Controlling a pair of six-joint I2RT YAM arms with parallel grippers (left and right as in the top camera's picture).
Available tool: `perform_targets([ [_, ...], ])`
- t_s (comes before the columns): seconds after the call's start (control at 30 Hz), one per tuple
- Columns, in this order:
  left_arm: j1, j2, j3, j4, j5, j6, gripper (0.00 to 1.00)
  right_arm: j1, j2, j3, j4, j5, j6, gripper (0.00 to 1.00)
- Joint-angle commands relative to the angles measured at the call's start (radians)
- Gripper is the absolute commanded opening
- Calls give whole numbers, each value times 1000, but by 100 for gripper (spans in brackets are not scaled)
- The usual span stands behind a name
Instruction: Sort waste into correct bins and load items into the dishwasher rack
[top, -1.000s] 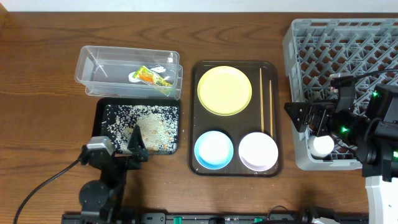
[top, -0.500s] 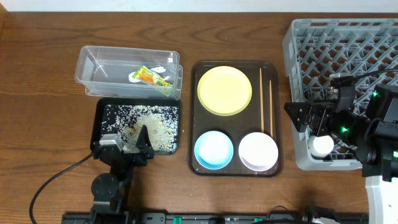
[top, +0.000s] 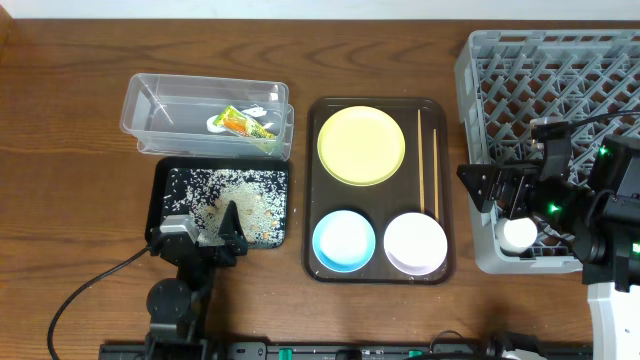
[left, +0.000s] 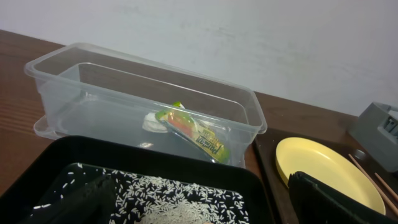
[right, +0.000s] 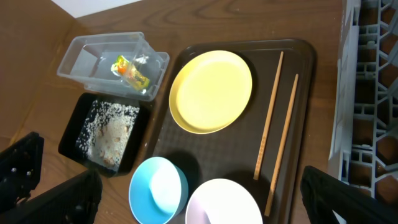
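Note:
The green-and-orange wrapper (top: 243, 123) lies in the clear tub (top: 160, 100). White rice grains (top: 235, 200) are spread in the black tray (top: 158, 200). The yellow plate (top: 361, 145), blue bowl (top: 344, 241), pinkish-white bowl (top: 415, 243) and chopsticks (top: 428, 165) sit on the brown serving tray (top: 312, 200). The grey rack (top: 560, 90) stands at the right. My left gripper (top: 205, 235) is open and empty well above the black tray's near edge, with the rice (left: 180, 193) below its fingers (left: 199, 208). My right gripper (top: 497, 192) is open and empty above the rack's left front, looking down on the bowls (right: 199, 199).
The tub and black tray lie one behind the other, left of the serving tray. The rack's wall (right: 367, 93) runs close along the serving tray's right edge. A black cable (top: 90, 285) trails from the left arm at the front left.
The left arm has moved down slightly, then held still. The right arm has not moved.

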Motion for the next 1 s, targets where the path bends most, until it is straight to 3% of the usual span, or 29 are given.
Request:
perform_targets([
  [0.0,5,-6,-29,-13,2,9,90,20,-2,8,0,-18,-18,99],
  [0.7,5,-6,-29,-13,2,9,91,20,-2,8,5,-18,-18,99],
  [0.97,5,-6,-29,-13,2,9,90,20,-2,8,0,-22,108,99],
])
